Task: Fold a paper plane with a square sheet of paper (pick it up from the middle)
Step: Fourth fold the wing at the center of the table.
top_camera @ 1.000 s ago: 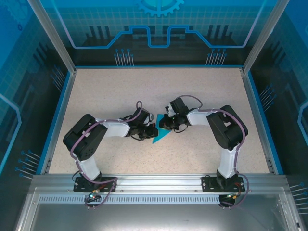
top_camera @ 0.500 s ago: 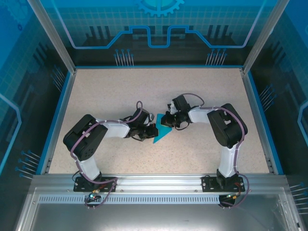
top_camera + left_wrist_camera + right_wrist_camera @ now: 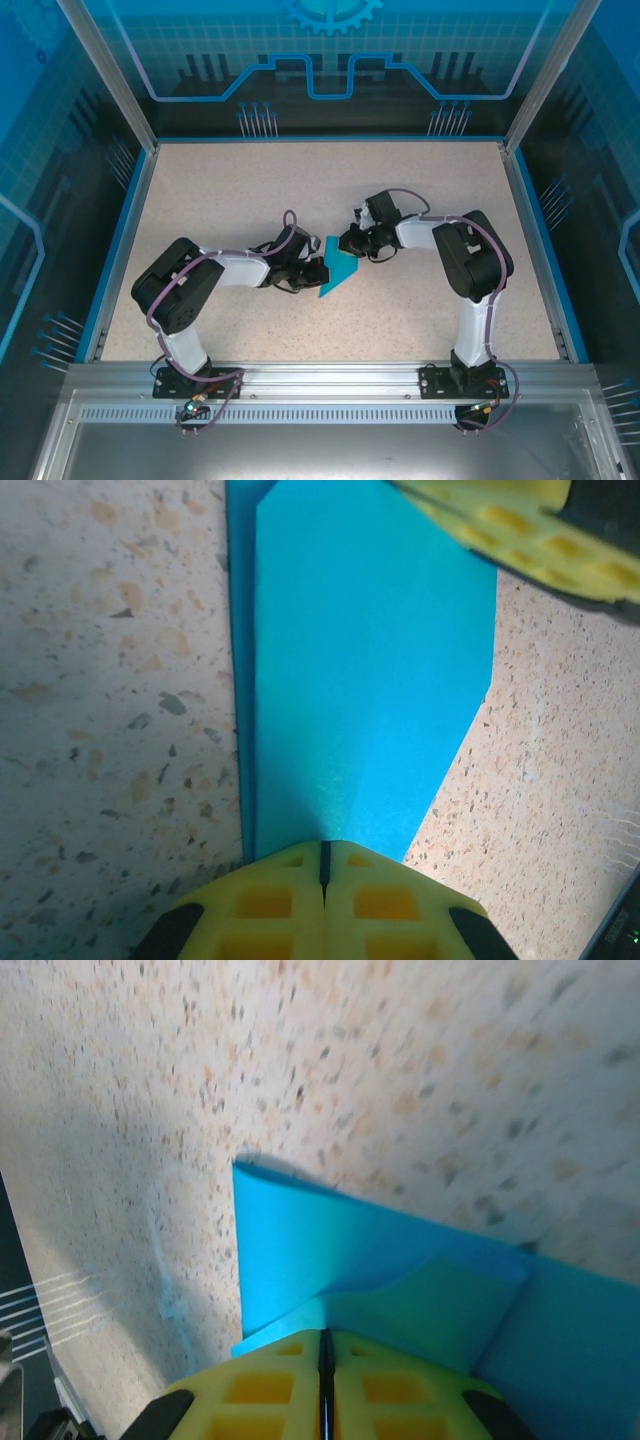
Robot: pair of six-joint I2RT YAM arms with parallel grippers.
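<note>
- so the half-folded cyan-blue paper sheet (image 3: pixel 338 272) lies flat mid speckled table (image 3: pixel 230 190), right between both arms
- left gripper (image 3: pixel 323 852): pads together on its narrow end, probably pinning it down
- right gripper (image 3: pixel 325 1340): pads together too, at a raised flap, likely creasing

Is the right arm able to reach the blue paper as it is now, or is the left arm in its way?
Likely yes. The right gripper is at the square sheet of paper, shut on a raised flap. The left gripper pinches the opposite end, leaving this side free.
</note>
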